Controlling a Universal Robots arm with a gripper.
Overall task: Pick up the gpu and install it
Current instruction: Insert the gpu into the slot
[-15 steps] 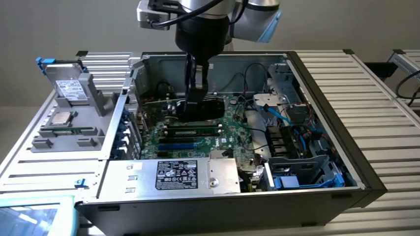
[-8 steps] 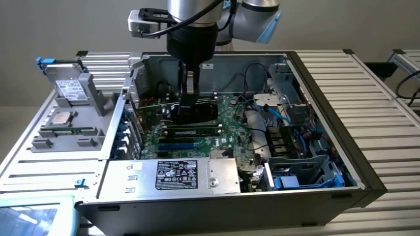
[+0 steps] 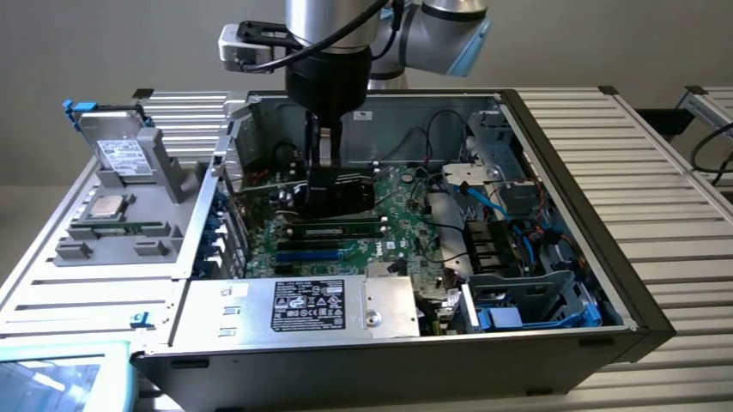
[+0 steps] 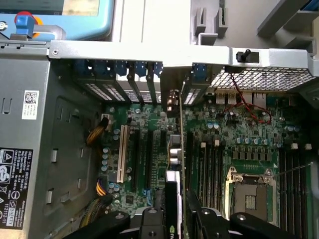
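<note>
1. We are looking down into an open computer case (image 3: 378,365) lying on its side on the slatted worktop (image 3: 675,154), and the arm is reaching straight down into it.
2. The gripper (image 3: 324,167) is pinching the gpu (image 3: 342,193) by its upper edge, with the glossy black shroud hanging below the fingers.
3. The card is hanging upright over the green motherboard (image 3: 396,215), towards the rear wall of the case, just beside the memory sticks (image 3: 338,230).
4. From the wrist view we are seeing the gpu (image 4: 174,159) edge-on, a thin line running away from the gripper (image 4: 175,221), with a black finger (image 4: 152,221) pressing on each side of it.
5. Its silver bracket (image 4: 174,99) is pointing at the row of rear slot openings, in the gap between the blue latches.
6. The card is lining up among the long expansion slots, with the white slot (image 4: 121,154) off to one side and the empty CPU socket (image 4: 249,189) off to the other.
7. Whether the lower edge is touching a slot or hanging just above the board, we cannot tell from these angles.
8. The silver power supply (image 3: 298,307) is sitting along the near wall of the case.
9. At the exterior view's left, a grey parts holder (image 3: 126,215) is standing on the worktop, well apart from the arm.
</note>
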